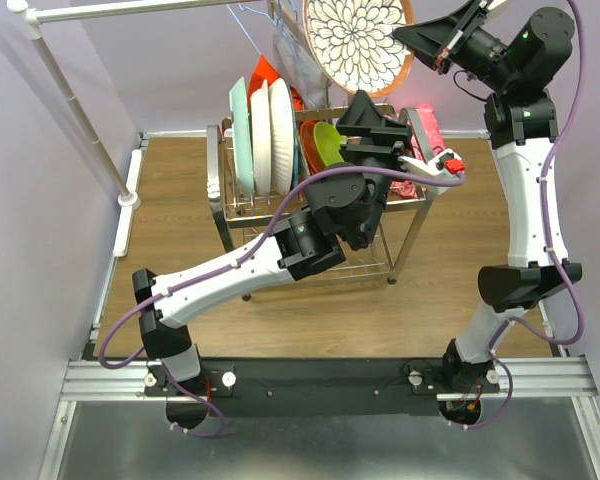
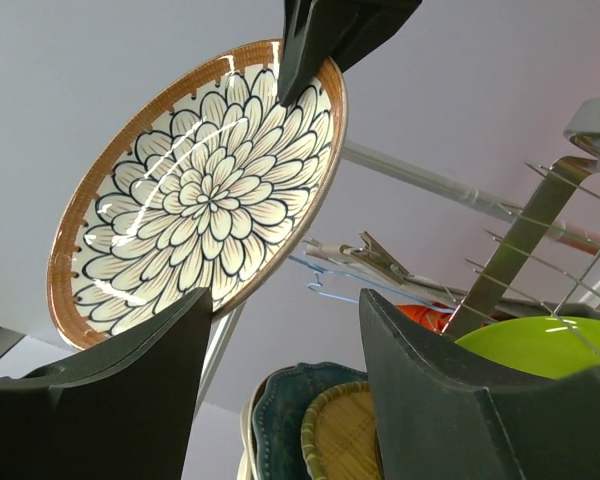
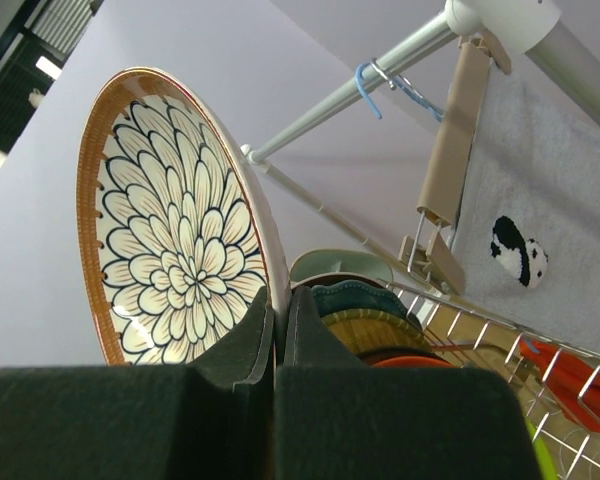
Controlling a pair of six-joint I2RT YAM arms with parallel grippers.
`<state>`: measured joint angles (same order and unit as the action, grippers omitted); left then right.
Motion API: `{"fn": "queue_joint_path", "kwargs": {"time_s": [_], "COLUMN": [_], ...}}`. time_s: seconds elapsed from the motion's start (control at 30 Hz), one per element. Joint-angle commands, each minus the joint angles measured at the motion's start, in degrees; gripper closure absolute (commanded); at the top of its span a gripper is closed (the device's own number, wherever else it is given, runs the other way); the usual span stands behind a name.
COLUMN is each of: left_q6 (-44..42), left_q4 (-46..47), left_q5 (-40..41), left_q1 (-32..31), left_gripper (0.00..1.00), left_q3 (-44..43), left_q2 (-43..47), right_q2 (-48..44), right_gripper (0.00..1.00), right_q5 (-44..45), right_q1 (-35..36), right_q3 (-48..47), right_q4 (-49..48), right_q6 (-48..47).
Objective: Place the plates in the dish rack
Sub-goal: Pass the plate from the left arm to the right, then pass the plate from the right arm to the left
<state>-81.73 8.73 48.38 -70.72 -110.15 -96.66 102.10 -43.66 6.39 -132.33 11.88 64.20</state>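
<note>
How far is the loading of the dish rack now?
Mostly done: a mint plate, a white plate and a lime green plate stand in the dish rack. In hand: the right gripper is shut on the rim of a floral plate, above the rack; the left gripper is open and empty. Left: slotting this plate; no other loose plate shows.

The white-and-brown floral plate (image 1: 358,42), its rim pinched by the right tool (image 1: 410,38), hangs on edge above the chrome wire dish rack (image 1: 250,203), where a mint plate (image 1: 240,130), a white plate (image 1: 276,140) and a lime green plate (image 1: 329,146) stand upright in slots.
</note>
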Motion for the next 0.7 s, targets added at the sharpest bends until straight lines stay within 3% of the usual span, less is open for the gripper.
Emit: {"fn": "queue_joint_path", "kwargs": {"time_s": [0.0,0.47,0.67], "left_q6": [0.0,2.0,9.1], "left_q4": [0.8,3.4,2.8], "left_q5": [4.1,6.5,6.2], "left_q1": [-1.0,-5.7,-6.8], "left_gripper": [0.31,0.3,0.28], "left_q3": [-1.9,-3.4,-8.2], "left_q2": [0.5,3.3,3.6], "right_q2": [-3.8,-6.6,-8.1], "right_gripper": [1.0,1.0,1.0], "right_q5": [0.9,-0.5,-1.1], "right_q1": [-3.2,-8.9,-11.9], "right_q3": [-1.1,3.7,6.5], "right_q4": [-8.1,-9.8,-10.4], "right_q6": [7.5,8.7,8.8]}}
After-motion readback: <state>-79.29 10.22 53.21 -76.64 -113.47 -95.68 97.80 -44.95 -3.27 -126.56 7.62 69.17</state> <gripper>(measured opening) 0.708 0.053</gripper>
